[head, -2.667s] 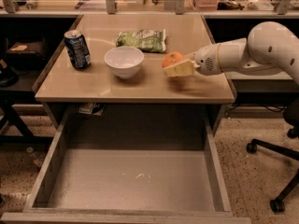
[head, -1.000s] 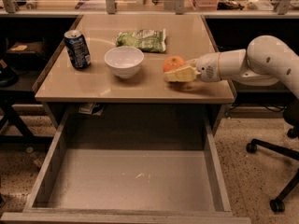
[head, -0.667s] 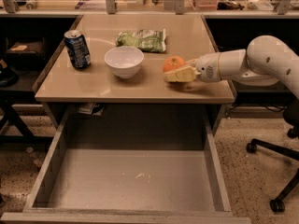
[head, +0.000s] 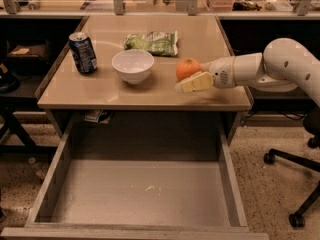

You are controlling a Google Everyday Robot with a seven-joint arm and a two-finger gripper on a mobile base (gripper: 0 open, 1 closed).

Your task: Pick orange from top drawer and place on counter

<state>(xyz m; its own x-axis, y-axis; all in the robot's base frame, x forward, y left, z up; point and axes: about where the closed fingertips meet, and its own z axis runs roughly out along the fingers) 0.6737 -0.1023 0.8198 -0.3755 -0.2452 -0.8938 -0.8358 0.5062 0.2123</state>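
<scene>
Camera view: lowered orange (head: 187, 67) onto counter (head: 100, 91) since earlier, clear of top drawer (head: 140, 194); hardly moved over last second. Gripper (head: 192, 79) hard against it, now open. Likely remaining: retract.

The cream gripper (head: 185, 83) over the beige counter (head: 150, 91) sits by the bright-orange orange (head: 187, 67), grey top drawer (head: 140, 189) below.

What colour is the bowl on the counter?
The bowl is white, camera view; the end effector is by the orange, further right.
</scene>
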